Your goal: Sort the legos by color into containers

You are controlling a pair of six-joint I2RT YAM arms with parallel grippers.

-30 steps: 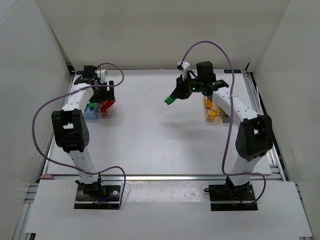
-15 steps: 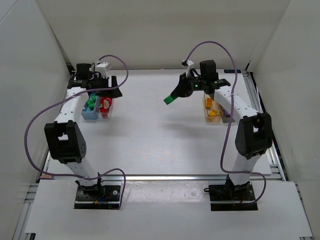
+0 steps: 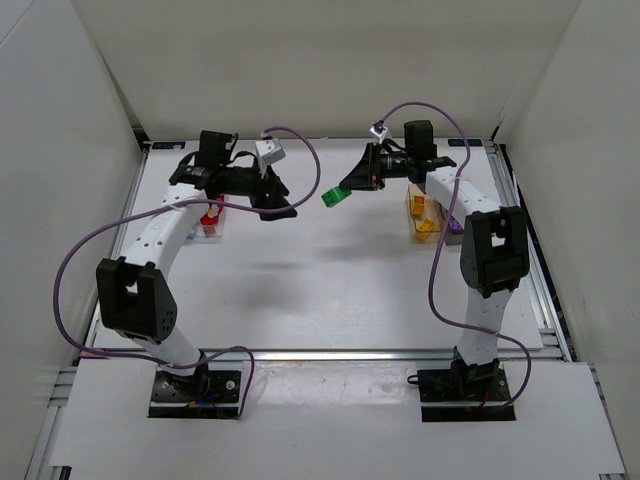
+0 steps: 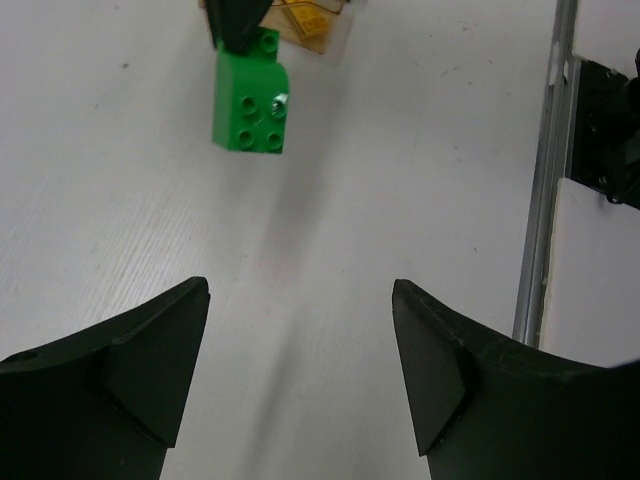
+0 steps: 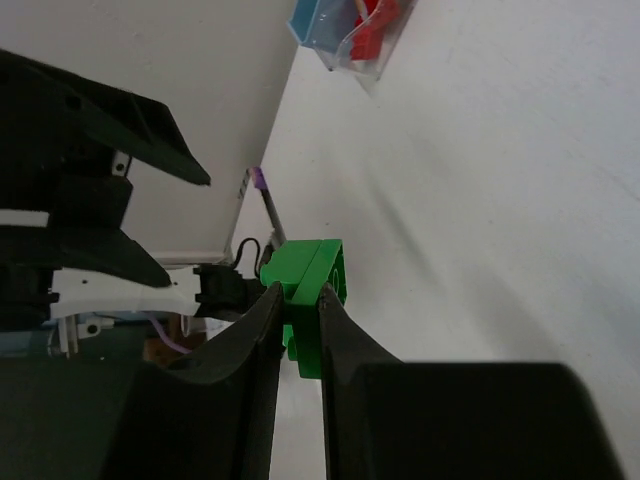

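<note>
My right gripper is shut on a green lego and holds it above the table, left of the orange bin. In the right wrist view the brick sits pinched between the fingers. My left gripper is open and empty, reaching toward the middle and a short way left of the green lego. In the left wrist view the brick hangs ahead of the open gripper. Red legos lie in the clear bin at the left. The blue bin shows in the right wrist view.
Yellow legos lie in the orange bin. A dark bin stands right beside it. The clear bin and the blue bin stand side by side at the far left. A metal rail runs along the table's right edge.
My left arm has swung from over the left bins toward the middle, closing on the right gripper. The right gripper has stayed about where it was with the green lego.
</note>
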